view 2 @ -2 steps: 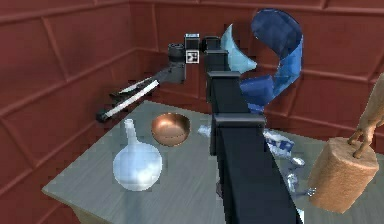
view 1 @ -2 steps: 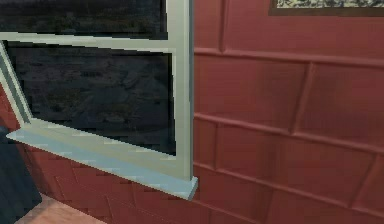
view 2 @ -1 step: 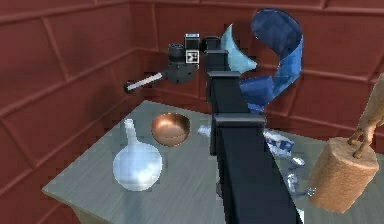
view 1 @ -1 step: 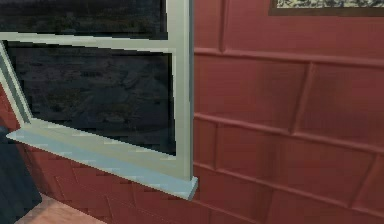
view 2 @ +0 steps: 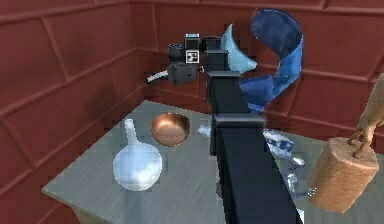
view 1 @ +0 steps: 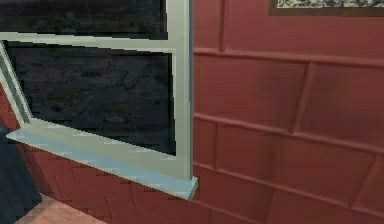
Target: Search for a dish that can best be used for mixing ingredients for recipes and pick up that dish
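A copper-coloured bowl (view 2: 170,128) stands on a grey-green table (view 2: 85,178), near its far edge. My arm runs as a dark bar up the arm side view over the table. At the arm's far end, the gripper (view 2: 155,76) sits higher in the picture than the bowl, with bare red wall behind its fingers. It holds nothing. Whether it is over or beyond the bowl cannot be told.
A pale bluish-white flask (view 2: 136,165) stands near the bowl. A blue curved sculpture (view 2: 272,60), small clear glass pieces (view 2: 287,152) and a brown block-like thing (view 2: 343,178) are right of the arm. The forward view has a red panelled wall (view 1: 290,130) and a pale green window frame (view 1: 110,150) close ahead.
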You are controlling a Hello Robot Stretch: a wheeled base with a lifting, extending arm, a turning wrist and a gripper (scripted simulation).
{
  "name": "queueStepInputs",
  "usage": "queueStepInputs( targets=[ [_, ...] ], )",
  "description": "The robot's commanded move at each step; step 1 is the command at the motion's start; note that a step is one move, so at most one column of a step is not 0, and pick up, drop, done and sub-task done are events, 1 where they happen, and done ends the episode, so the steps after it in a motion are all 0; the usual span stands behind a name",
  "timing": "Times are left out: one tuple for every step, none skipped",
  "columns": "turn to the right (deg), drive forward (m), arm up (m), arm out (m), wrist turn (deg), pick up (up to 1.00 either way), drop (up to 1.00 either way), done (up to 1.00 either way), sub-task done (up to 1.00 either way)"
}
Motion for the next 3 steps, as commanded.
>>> queueStepInputs(
  targets=[
    [0.0, 0.00, -0.30, 0.00, 0.0, 0.00, 0.00, 0.00, 0.00],
    [0.0, 0.00, 0.00, 0.00, 0.0, 1.00, 0.00, 0.00, 0.00],
    [0.0, 0.00, 0.10, 0.00, 0.0, 0.00, 0.00, 0.00, 0.00]
  ],
)
